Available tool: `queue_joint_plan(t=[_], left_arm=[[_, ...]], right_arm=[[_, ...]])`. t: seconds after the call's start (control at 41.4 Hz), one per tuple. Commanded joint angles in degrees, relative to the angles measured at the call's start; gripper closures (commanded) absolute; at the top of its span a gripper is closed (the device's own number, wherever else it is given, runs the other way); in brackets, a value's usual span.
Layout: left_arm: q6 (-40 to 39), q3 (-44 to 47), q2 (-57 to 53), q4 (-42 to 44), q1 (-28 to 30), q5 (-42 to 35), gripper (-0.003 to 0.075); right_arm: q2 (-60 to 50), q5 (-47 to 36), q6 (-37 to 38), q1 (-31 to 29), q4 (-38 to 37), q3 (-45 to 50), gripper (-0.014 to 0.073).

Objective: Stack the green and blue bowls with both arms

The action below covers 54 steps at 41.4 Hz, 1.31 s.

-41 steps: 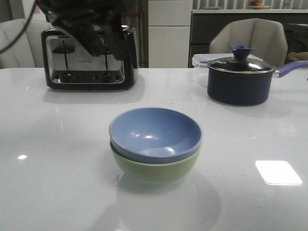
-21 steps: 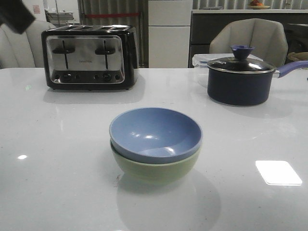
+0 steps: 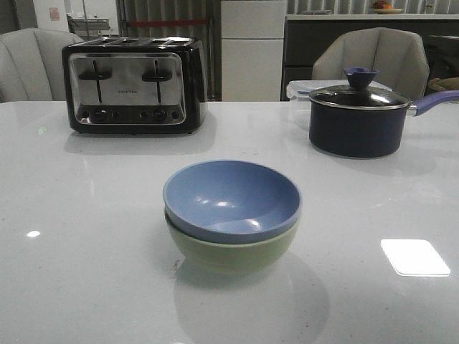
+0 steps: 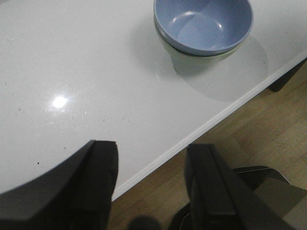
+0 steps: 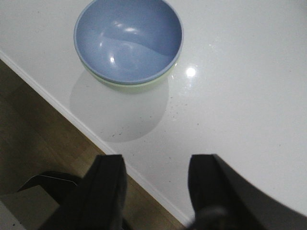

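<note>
Here the blue bowl (image 3: 231, 198) sits nested inside the green bowl (image 3: 233, 247) near the middle of the white table (image 3: 86, 236), so only the green one's outer wall and a thin strip of rim show. Neither arm appears in the front view. In the wrist views, the left gripper (image 4: 151, 184) and the right gripper (image 5: 156, 184) each hang above the table's near edge, well apart from the stack, jaws spread with nothing between them; their finger bases are cut off by the frame. Behind, a toaster (image 3: 134, 84) stands at the back left and a lidded saucepan (image 3: 356, 118) at the back right, its handle cropped, partly hiding a clear container (image 3: 297, 89).
</note>
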Motion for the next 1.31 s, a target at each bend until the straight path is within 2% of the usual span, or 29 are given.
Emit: queue_joint_plan(t=[0.0,0.218,0.29,0.411,0.58,0.725,1.282], left_arm=[[-2.9,-0.9,-0.6,1.1,-0.6,-4.0,0.0337],[-3.7,-0.1,-0.6,1.4,-0.6,-4.4,0.0337],[-3.7,-0.1,-0.6,1.4,-0.6,-4.4,0.0338],[-3.7,-0.1,-0.6,1.4,-0.6,-4.4,0.0369],[-3.7,-0.1,-0.6,1.4,-0.6,-5.1,0.0511],[-3.7,-0.1,-0.6,1.3,-0.6,-5.1,0.063],[-3.7,-0.1,-1.6,1.0,-0.6,-5.1,0.0627]], right_arm=[[-0.2,-2.2,-0.7,0.0,0.2,-1.5,0.0169],[-0.2,-2.0,-0.7,0.0,0.2,-1.5,0.0182],[-0.2,-2.0,-0.7,0.0,0.2,-1.5,0.0241],[-0.2,-2.0,-0.7,0.0,0.2,-1.5,0.0398],[-0.2,-2.0,-0.7,0.0,0.2,-1.5,0.0545],[-0.2,-2.0,-0.7,0.0,0.2,-1.5,0.0538],[-0.2,-2.0,-0.7,0.0,0.2,-1.5,0.0538]])
